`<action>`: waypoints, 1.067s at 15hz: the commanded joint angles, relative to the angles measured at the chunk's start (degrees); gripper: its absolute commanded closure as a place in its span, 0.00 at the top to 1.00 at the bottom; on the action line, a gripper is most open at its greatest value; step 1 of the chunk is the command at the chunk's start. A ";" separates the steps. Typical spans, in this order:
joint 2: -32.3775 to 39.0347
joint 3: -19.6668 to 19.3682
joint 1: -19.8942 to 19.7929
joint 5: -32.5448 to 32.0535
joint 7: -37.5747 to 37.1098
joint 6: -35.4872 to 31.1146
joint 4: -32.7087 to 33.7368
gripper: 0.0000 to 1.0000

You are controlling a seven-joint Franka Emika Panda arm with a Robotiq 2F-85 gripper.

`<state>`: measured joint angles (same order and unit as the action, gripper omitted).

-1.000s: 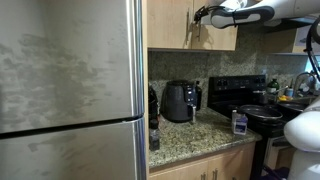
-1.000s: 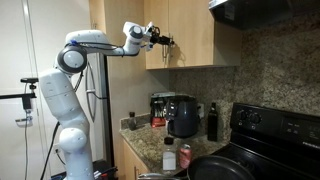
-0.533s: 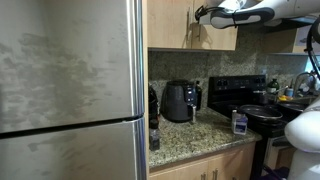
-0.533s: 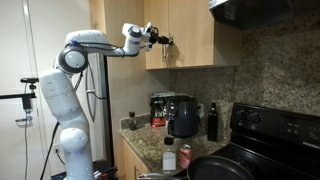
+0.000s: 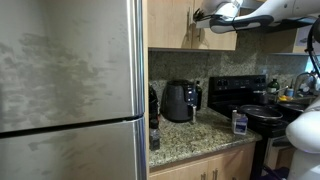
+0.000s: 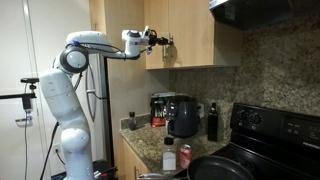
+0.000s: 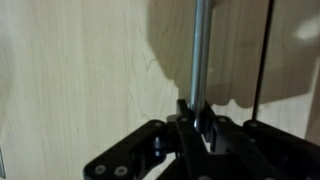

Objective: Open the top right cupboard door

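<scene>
The top right cupboard door, a light-wood panel, sits high on the kitchen wall above the granite counter and looks closed. The gripper has its fingers pinched tight around the door's slim vertical silver handle.

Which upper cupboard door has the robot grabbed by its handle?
The top right cupboard door, nearest the stove: the gripper is shut on its vertical silver bar handle; the other door is untouched.
</scene>
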<state>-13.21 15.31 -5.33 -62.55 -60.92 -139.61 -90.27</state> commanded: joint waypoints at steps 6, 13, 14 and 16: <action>-15.95 -6.03 2.03 -3.70 -0.41 3.57 -14.44 0.00; -27.34 -8.00 2.36 -2.17 1.50 3.47 -25.75 0.00; -29.13 -8.31 2.35 -2.06 1.78 3.43 -27.33 0.00; -32.89 -8.94 2.31 -1.95 2.42 3.38 -30.56 0.00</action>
<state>-37.70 9.68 -1.59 -64.20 -62.54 -139.64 -113.12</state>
